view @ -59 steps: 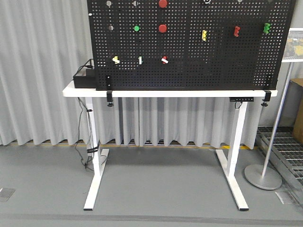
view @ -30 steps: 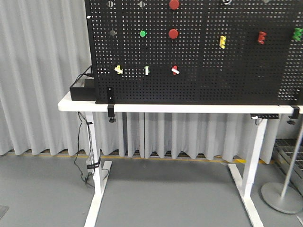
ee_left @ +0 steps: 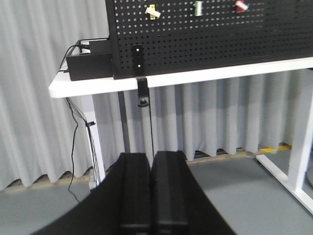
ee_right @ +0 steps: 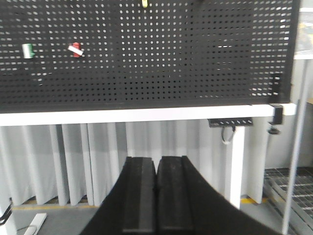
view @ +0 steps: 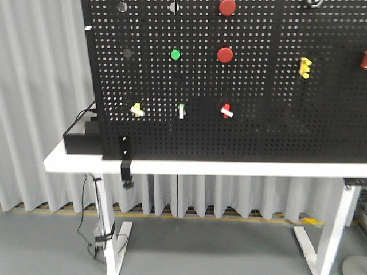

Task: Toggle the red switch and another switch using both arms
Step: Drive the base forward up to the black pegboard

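Observation:
The red switch (view: 226, 110), a small toggle with a white lever, sits low on the black pegboard (view: 258, 137); it also shows in the left wrist view as the red switch (ee_left: 240, 6) and in the right wrist view as the red switch (ee_right: 75, 50). The pale yellow-white switch (view: 137, 109) is to its left, seen too as the yellow-white switch (ee_left: 152, 10). A green-and-white toggle (view: 182, 110) sits between them. My left gripper (ee_left: 151, 157) is shut and empty, well below the table. My right gripper (ee_right: 157, 160) is shut and empty, also low.
The pegboard stands on a white table (view: 200, 167) with white legs. Two round red push-buttons (view: 225, 55), a green button (view: 175, 55) and a yellow handle (view: 304, 67) sit higher up. A black box (view: 80, 137) with cables rests at the table's left end. Grey curtains hang behind.
The front view has moved closer to the pegboard and shifted left; the switches appear larger and lower in frame. The right-hand green handle has slid out of view.

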